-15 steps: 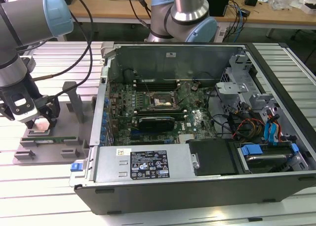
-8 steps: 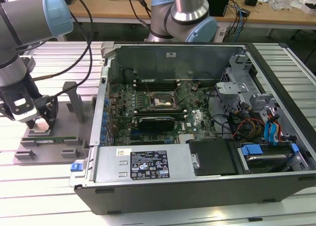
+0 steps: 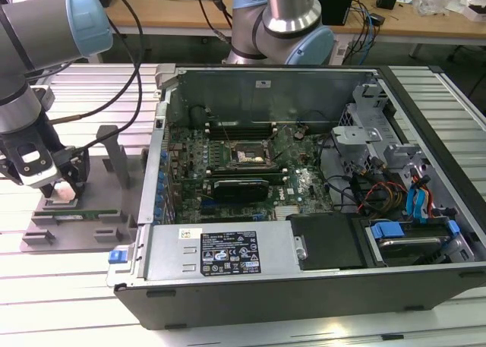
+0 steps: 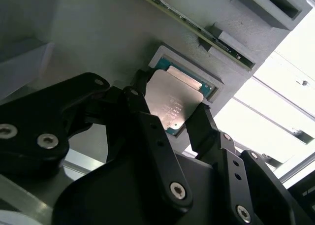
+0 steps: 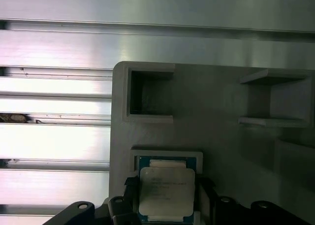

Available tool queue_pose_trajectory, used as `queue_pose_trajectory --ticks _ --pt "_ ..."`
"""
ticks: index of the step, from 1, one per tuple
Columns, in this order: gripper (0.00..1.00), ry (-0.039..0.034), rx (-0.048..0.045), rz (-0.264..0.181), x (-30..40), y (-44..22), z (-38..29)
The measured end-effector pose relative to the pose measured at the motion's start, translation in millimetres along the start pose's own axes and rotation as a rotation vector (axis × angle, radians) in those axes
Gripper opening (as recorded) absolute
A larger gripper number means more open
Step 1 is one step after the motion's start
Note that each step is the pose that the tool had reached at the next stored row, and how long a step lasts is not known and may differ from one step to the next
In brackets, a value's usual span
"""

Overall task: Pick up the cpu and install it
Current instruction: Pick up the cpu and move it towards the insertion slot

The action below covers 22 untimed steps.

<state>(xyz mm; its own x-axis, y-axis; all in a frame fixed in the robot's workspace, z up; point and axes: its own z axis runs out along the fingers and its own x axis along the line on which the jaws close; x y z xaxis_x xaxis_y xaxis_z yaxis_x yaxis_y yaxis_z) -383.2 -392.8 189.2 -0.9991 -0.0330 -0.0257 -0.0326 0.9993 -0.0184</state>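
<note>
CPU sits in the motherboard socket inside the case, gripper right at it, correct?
No. The cpu lies in a recess of the grey fixture outside the case, not in the motherboard socket, as both wrist views show. The gripper is right at it.

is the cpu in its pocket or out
In or barely raised: the cpu sits over the grey holder pocket, jaws against two sides; cannot tell if lifted.
</note>
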Motion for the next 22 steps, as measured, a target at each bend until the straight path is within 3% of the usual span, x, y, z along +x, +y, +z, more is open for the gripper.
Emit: queue_pose_trajectory --ticks 3,8,15,16,17,22 --pt "0.57 -0.0002 0.0001 0.0 -0.2 -0.2 -6.1" --pt "0.57 -0.0001 0.0001 0.0 -0.2 -0.1 -6.3" --pt "0.57 -0.0006 0.0 0.0 -0.3 -0.1 -5.6" --pt "0.65 -0.0002 0.0 0.0 -0.3 -0.1 -5.4" --pt "0.65 -0.0001 0.0001 0.0 -0.2 -0.1 -5.4" --pt "0.65 -0.0001 0.0001 0.0 0.6 0.0 0.1"
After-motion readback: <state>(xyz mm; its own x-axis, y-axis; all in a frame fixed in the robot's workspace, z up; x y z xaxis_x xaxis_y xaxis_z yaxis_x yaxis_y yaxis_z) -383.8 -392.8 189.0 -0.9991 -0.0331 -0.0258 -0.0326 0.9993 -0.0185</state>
